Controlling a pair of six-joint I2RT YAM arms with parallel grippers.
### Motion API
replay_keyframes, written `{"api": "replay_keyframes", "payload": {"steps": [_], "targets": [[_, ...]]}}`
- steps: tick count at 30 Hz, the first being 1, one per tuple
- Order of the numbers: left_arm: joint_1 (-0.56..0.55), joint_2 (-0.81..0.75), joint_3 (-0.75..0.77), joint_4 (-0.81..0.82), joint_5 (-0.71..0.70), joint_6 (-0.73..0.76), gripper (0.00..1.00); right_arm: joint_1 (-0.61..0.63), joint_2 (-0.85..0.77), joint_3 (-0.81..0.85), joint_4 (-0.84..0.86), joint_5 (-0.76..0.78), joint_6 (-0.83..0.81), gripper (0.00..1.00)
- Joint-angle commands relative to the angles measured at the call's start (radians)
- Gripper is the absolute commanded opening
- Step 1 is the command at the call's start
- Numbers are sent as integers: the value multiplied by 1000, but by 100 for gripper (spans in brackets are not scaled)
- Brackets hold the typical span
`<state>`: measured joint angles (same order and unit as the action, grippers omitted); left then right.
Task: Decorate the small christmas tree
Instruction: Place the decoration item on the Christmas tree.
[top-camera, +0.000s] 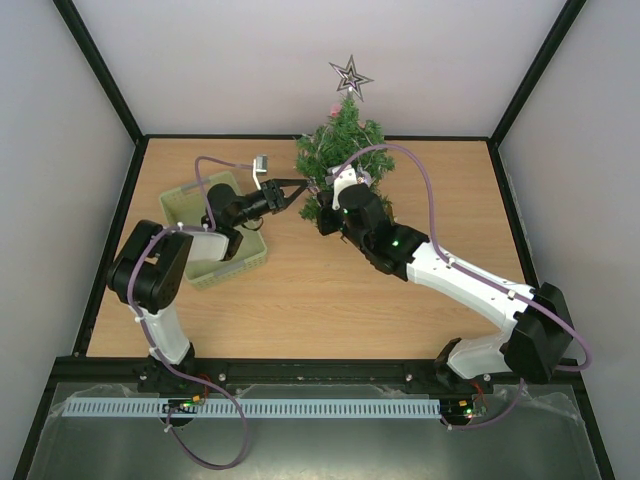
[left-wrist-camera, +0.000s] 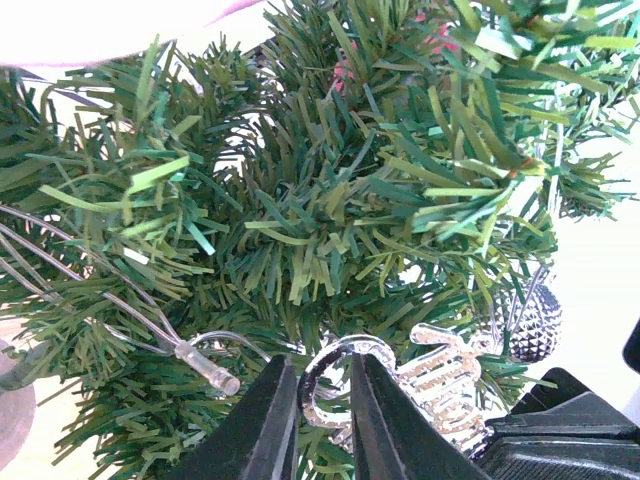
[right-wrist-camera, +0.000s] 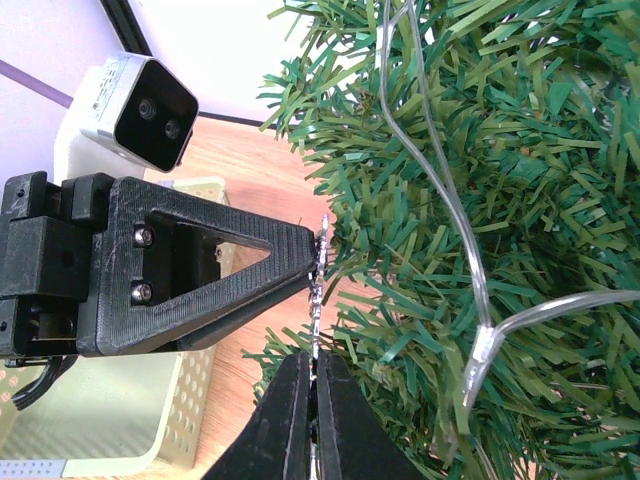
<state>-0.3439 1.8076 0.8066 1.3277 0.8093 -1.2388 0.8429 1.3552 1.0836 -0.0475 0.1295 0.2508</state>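
Observation:
The small christmas tree (top-camera: 341, 150) stands at the back of the table with a silver star (top-camera: 351, 77) on top. A flat silver glitter ornament (left-wrist-camera: 440, 385) sits against its lower branches. My left gripper (left-wrist-camera: 322, 365) is open at the ornament's curled hook, which spans the narrow gap between the fingers. Seen from the right wrist, the ornament (right-wrist-camera: 320, 270) is edge-on and my right gripper (right-wrist-camera: 316, 358) is shut on its lower edge. From above, the left gripper (top-camera: 300, 189) and right gripper (top-camera: 322, 212) meet at the tree's near left side.
A pale green basket (top-camera: 215, 230) lies at the left under the left arm. A clear light string with a bulb (left-wrist-camera: 205, 367) runs through the branches, and its wire (right-wrist-camera: 450, 215) hangs beside the right gripper. A silver ball (left-wrist-camera: 532, 322) hangs on the tree.

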Motion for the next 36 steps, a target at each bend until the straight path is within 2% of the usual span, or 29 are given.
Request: {"api": "replay_keyframes", "payload": {"steps": [1,8,16,21,36], "targets": [[-5,11,20,218,16,-13,15,-10,6,-11,14,3,7,2],[-6,3,16,215,12,-10,8,-11,-9,-11,1,8,5,6],[-17,-5,17,177,11,28,6,-11,-48,-12,-20,17,23,25],[-21,-4,11,178,7,36,6,-11,-86,-9,-36,6,33,44],[-34,-26,-5,169,-7,62,6,-12,-205,15,-55,-71,86,60]]}}
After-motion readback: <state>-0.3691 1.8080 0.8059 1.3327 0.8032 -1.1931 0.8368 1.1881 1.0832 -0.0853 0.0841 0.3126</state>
